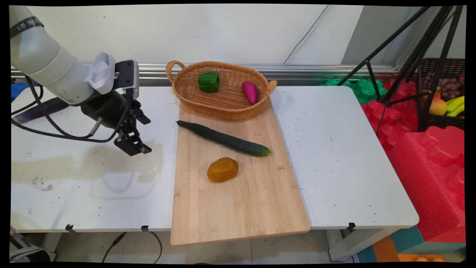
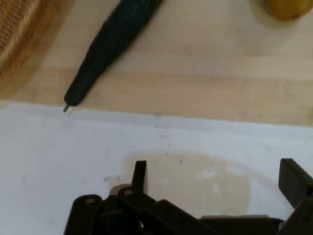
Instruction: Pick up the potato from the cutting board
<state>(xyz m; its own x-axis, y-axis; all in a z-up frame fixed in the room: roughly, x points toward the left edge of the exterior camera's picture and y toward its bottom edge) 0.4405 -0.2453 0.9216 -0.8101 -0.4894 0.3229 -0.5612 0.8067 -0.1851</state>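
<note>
Claw [image 1: 133, 146] hanging above the bare white bench [image 1: 334, 149], just left of the wooden cutting board [image 1: 238, 201], empty, with fingers [image 2: 140, 176] spread wide apart over a pale brownish stain [image 1: 122, 160].

Nearest thing: a long dark green cucumber [image 1: 223, 138], lying flat and slanted on the cutting board, thin stem end toward the board's left edge, thicker end toward the board's right edge. Apart from everything else, touching nothing but the board. Probably stiff, fairly light and smooth-skinned, so likely to roll or slip; best taken across the thicker middle part, not at the narrow tip, to stay level.

Nearer the board's front, close to the cucumber but separate: a rounded amber-brown lump [image 1: 222, 169], perhaps a potato; looks firm and easy to pinch across the short side.

At the board's far end: a wicker basket [image 1: 223, 106] with handles, resting on the board, holding a green bell pepper [image 1: 208, 82] and a magenta eggplant-shaped piece [image 1: 249, 92], well apart.
</note>
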